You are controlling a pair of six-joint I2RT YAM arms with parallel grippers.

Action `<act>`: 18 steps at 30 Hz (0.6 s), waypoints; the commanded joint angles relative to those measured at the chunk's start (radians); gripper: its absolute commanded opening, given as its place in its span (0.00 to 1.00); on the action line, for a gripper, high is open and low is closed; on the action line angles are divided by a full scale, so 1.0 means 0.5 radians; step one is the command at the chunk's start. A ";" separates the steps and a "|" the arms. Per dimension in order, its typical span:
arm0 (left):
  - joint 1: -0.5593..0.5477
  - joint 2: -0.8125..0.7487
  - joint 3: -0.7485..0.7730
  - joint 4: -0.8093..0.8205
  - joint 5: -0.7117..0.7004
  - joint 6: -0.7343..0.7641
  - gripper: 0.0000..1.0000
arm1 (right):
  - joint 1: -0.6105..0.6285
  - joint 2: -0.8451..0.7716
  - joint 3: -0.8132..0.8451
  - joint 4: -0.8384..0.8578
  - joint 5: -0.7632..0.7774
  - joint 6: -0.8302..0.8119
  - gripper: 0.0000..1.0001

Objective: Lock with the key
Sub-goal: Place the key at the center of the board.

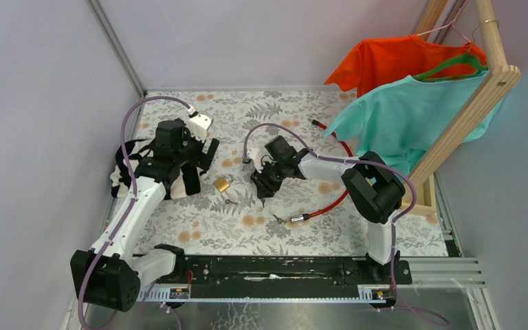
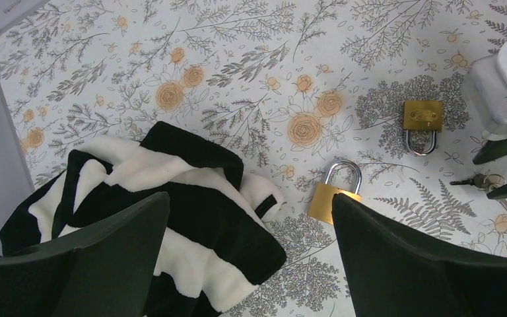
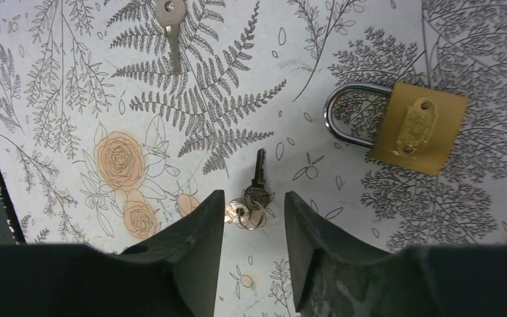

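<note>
No key has gone into a lock yet, as far as I can judge. The right fingers (image 3: 211, 221) stand partly apart, low over the counter (image 3: 53, 79). They straddle a small bunch of keys (image 3: 254, 191) that lies flat between them, and they grip nothing. A brass padlock (image 3: 419, 125) lies near it on the counter, and a single key (image 3: 170, 26) lies further off. The left fingers (image 2: 370, 231) gape fully wide and empty above a second padlock (image 2: 330, 198) beside a striped cloth (image 2: 171, 218). Both shackles look pushed home, though I can't be sure from here. What is left is lifting a key, seating it in a keyhole and turning it.
</note>
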 commanded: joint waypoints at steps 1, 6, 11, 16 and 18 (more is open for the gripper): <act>0.007 -0.050 -0.006 0.000 0.023 -0.031 1.00 | 0.016 -0.092 0.122 -0.081 0.121 -0.019 0.55; 0.004 -0.121 -0.038 -0.028 0.150 0.002 1.00 | 0.010 -0.275 0.098 -0.186 0.262 -0.125 0.80; 0.005 -0.156 0.030 -0.267 0.412 0.088 1.00 | -0.027 -0.554 -0.049 -0.244 0.464 -0.206 0.84; 0.002 -0.218 0.013 -0.363 0.629 0.161 1.00 | -0.161 -0.836 -0.240 -0.259 0.622 -0.220 0.88; -0.021 -0.212 0.018 -0.400 0.677 0.203 1.00 | -0.239 -0.884 -0.245 -0.343 0.666 -0.242 0.89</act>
